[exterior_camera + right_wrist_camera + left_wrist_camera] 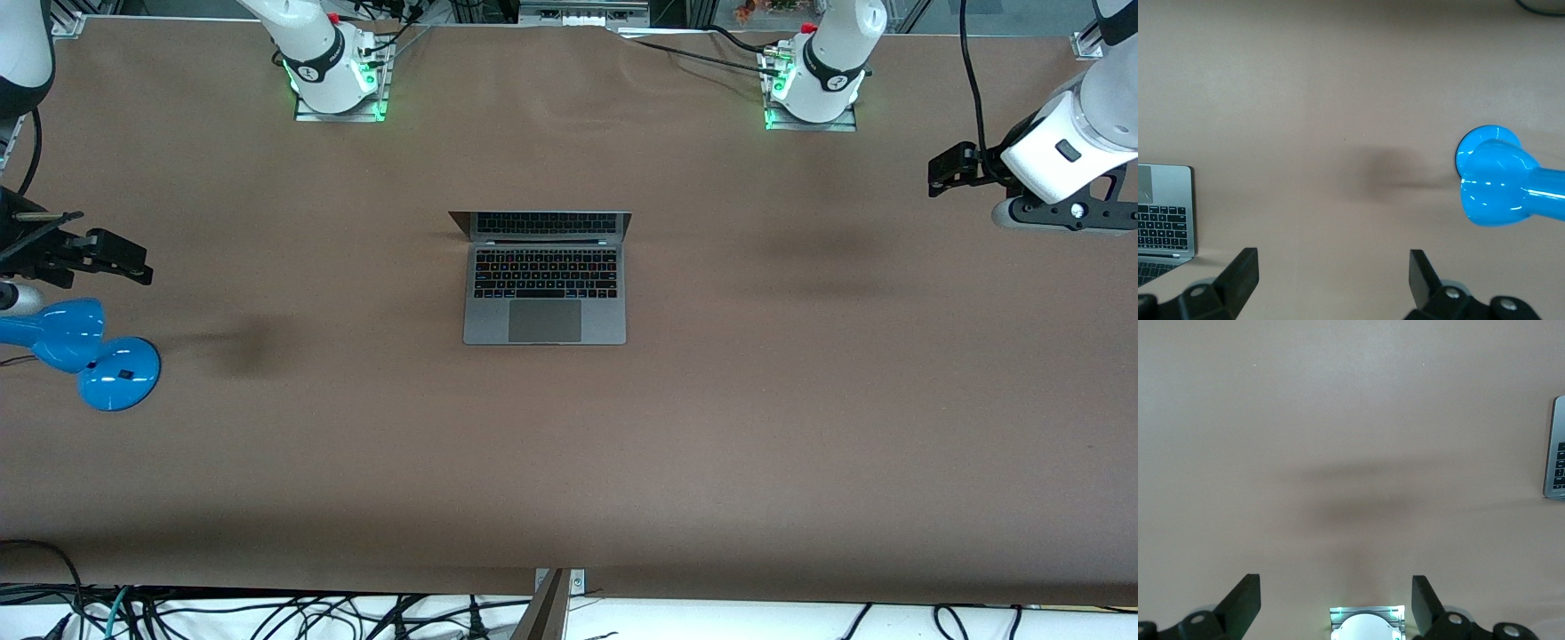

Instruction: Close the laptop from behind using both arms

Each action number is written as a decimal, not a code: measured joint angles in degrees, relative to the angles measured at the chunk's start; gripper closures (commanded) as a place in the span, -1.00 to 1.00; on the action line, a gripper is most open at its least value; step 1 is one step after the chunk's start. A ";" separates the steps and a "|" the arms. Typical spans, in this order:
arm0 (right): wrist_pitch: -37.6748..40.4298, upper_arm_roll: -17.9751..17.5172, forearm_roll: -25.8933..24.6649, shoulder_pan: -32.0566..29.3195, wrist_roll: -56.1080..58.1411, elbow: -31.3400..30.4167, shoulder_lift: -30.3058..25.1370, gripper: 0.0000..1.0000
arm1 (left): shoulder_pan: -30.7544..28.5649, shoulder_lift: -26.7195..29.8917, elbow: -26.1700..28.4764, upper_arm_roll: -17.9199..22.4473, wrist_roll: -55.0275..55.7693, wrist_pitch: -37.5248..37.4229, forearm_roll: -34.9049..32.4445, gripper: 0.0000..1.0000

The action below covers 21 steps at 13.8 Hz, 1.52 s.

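The grey laptop [544,307] lies open in the middle of the brown table [800,427], its keyboard facing up and its lid [540,223] standing on the side toward the arms' bases. An edge of it shows in the left wrist view [1557,447] and a corner in the right wrist view [1165,213]. My left gripper [944,171] [1336,590] hangs open over bare table at the left arm's end. Over the right arm's end my right gripper [133,258] [1333,263] is open too. Neither holds or touches anything.
A blue desk lamp [89,351] [1498,180] stands at the right arm's end of the table, just nearer the front camera than the right gripper. The arms' bases [338,84] [811,89] are bolted along the table's back edge. Cables lie off the front edge.
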<state>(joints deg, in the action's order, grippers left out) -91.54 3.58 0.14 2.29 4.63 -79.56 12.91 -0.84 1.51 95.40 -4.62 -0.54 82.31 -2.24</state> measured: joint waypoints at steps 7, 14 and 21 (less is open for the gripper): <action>2.14 -0.16 0.01 0.06 0.00 -0.06 0.00 -1.00 | 0.61 -1.57 0.09 -0.64 0.00 0.00 1.71 -1.00; 2.11 -0.23 0.01 0.07 0.00 -0.04 -0.01 -1.00 | 1.27 -2.23 0.23 -6.00 4.12 -0.06 2.42 -1.00; 2.10 -0.26 0.02 0.07 0.00 -0.18 -0.01 -1.00 | 1.28 -2.24 0.36 -6.79 4.75 -0.11 2.42 -1.00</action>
<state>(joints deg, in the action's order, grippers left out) -89.44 3.32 0.16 2.35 4.63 -79.74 12.90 0.44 -0.73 95.77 -11.41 4.21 82.20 0.18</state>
